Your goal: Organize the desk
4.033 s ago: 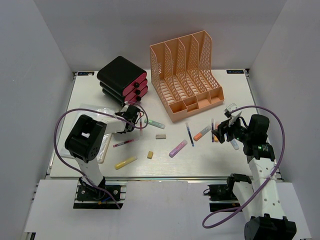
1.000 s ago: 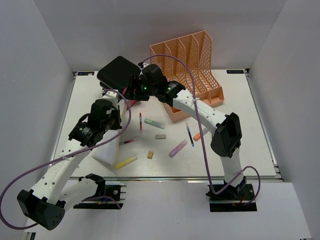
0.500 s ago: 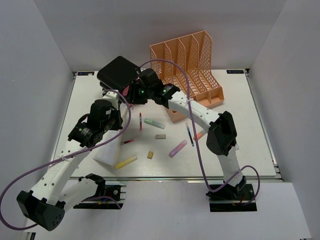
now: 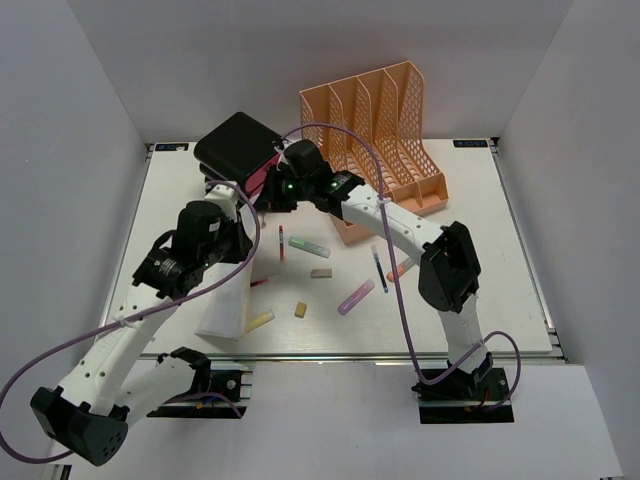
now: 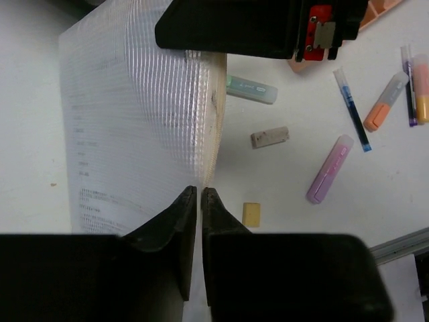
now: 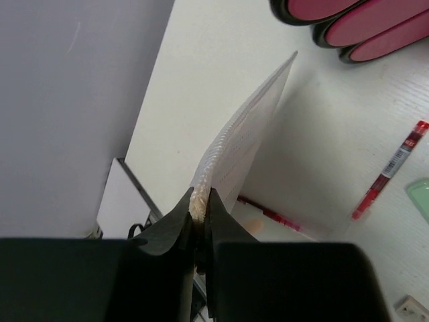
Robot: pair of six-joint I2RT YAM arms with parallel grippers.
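We saw the see-through plastic mesh pouch (image 5: 134, 121) held up over the left part of the big white flat desk (image 4: 480, 200), which filled the mid of the top view. The L pincer (image 5: 200, 190) was pressed tight on one end of the pouch's edge. The R pincer (image 6: 200, 196) was pressed tight on the other end of that edge, up by the black box w/ pink drawers (image 4: 238, 148). So that edge ran btw. the two pincers, and the rest of the pouch hung toward the lower left of the top view. The orange plastic file rack (image 4: 380, 120) stood to the upper right of the pouch. We think the R pincer's end was nearer the rack, so that end should prob. lead the way in.
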